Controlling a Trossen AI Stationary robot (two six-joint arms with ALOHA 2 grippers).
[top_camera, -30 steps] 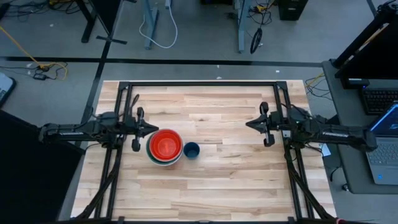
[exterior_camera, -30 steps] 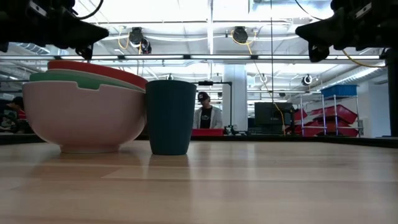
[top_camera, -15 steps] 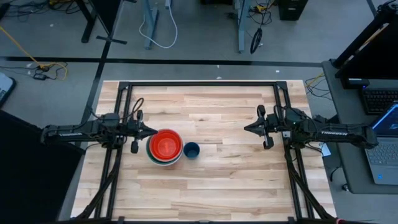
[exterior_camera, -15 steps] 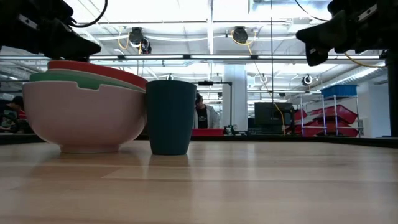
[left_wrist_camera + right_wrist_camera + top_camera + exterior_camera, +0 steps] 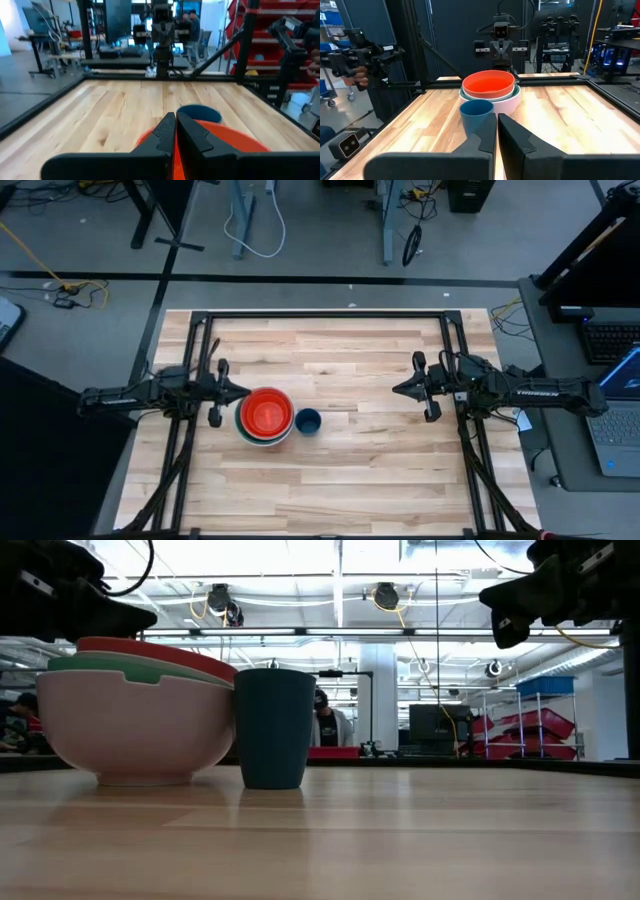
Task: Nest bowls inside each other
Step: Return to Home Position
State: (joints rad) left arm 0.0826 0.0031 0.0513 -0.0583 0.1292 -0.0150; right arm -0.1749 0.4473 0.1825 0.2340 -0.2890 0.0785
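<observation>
So the bowls were all in one stack. A big pale pink plastic bowl (image 5: pixel 140 730) was on the outside, a green plastic bowl (image 5: pixel 120 668) showed only its rim inside that, and a red plastic bowl (image 5: pixel 266 411) sat on top. I couldn't tell from any angle how many more were tucked in between or inside the red one. The stack sat on the pale wooden table (image 5: pixel 350 480), a bit toward 9 o'clock from the table's centre in the overhead shot. A small dark blue cup (image 5: pixel 308 420) stood upright right at the stack's 3 o'clock, either touching it or very nearly, couldn't tell which.

The left gripper (image 5: pixel 241 391) hung in the air at about 10 o'clock from the stack, tip near the rim. Its fingers (image 5: pixel 162 135) were pressed together with nothing between them. The right gripper (image 5: pixel 397 388) was well apart from everything, out at roughly 2 o'clock from the cup and raised off the table. Its fingers (image 5: pixel 482 137) were pressed together too, and empty. In the low shot both hung above the bowl rims. A person (image 5: pixel 325 722) stood far back in the room behind the cup.
</observation>
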